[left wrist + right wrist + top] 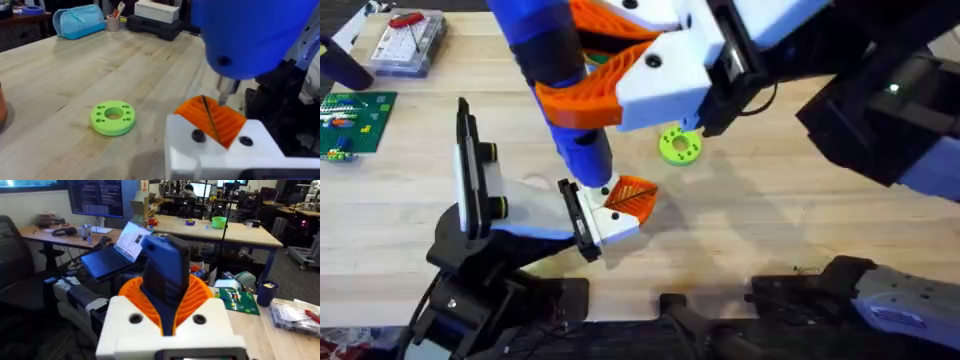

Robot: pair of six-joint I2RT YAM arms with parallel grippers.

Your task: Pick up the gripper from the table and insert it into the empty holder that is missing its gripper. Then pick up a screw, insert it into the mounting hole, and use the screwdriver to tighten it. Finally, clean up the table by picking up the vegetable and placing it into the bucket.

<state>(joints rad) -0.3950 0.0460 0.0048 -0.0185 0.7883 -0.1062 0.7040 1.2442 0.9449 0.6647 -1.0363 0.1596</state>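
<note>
A: Location of the screwdriver (555,75)?

B: Held above the desk (770,230), tilted, in the right claw (625,65). Its narrow tip points down at the orange ribbed pads (632,196) of the left claw (610,210). In the left wrist view the tip (226,92) sits just above those pads (212,117), very near them; contact cannot be confirmed.

A: Right claw condition?

B: Clenched around the screwdriver body. In the right wrist view the blue barrel (165,275) sits between the two orange ribbed pads (202,297), which press against it on both sides.

A: Left claw condition?

B: It lies low over the desk, near the middle of the overhead view. Both white fingers (210,150) and their orange pads are visible. It is clenched shut.

A: Surrounding items?

B: A lime-green disc with holes (680,145) lies flat on the desk just beyond the left claw, apart from it. At the far left corner are a clear parts box (408,42) with a red-handled tool (408,18) on it, and a green circuit board (355,118) nearer along the left edge.
</note>
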